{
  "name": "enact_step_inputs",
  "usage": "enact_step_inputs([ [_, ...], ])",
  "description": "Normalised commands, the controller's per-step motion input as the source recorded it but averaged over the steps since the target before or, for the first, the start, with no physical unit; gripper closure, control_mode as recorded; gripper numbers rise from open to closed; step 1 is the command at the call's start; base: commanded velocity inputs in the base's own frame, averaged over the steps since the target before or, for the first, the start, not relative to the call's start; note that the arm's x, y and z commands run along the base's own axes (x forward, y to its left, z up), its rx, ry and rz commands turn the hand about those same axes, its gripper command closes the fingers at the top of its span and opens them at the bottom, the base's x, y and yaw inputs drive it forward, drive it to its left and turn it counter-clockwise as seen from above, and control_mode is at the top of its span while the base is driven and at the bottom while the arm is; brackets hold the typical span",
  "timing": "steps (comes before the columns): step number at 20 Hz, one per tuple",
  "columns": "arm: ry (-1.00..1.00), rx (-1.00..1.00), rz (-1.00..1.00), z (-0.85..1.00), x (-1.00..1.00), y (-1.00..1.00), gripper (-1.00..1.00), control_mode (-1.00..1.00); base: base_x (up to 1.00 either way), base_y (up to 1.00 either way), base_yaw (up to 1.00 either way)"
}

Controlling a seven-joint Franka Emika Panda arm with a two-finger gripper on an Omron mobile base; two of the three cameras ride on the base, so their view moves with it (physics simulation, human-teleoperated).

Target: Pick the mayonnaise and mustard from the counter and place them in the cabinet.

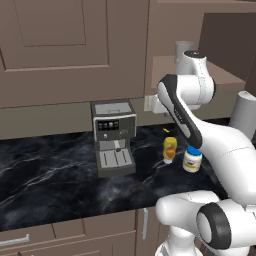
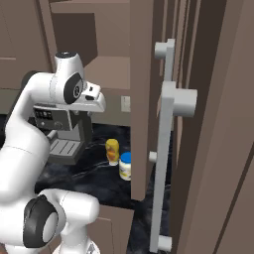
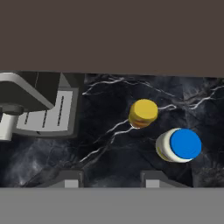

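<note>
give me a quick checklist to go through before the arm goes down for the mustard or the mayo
1. Mustard standing on the counter: ok, upside down on its cap.
2. Mayonnaise upright, lid on: ok, blue lid faces the hand camera.
3. Gap between the two bottles: ok, they stand close but apart.
4. Gripper holding nothing: ok, nothing between the fingers, and it sits high above the counter.
5. Gripper lined up over a bottle: not ok, both lie right of its centre in the hand view.
6. Cabinet shelf reachable: ok, compartment stands open; coffee machine sits off to the left.
</note>
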Motion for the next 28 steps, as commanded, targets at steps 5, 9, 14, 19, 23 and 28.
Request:
enact_step_inputs([
  [5, 0.0, 0.0, 0.02, 0.0, -0.16, -0.05, -1.0, -1.0, 0.0, 0.0, 0.0],
  [9, 0.0, 0.0, 0.05, -0.01, -0.35, -0.12, -1.0, -1.0, 0.0, 0.0, 0.0],
  [14, -0.04, 0.0, 0.03, -0.07, -0.36, -0.16, -1.0, -1.0, 0.0, 0.0, 0.0],
  [19, -0.1, -0.01, 0.0, -0.15, -0.28, -0.2, -1.0, -1.0, 0.0, 0.0, 0.0],
  [23, -0.12, -0.03, 0.0, -0.24, -0.22, -0.23, -1.0, -1.0, 0.0, 0.0, 0.0],
  [28, -0.11, 0.0, 0.0, -0.28, -0.18, -0.24, -1.0, -1.0, 0.0, 0.0, 0.0],
])
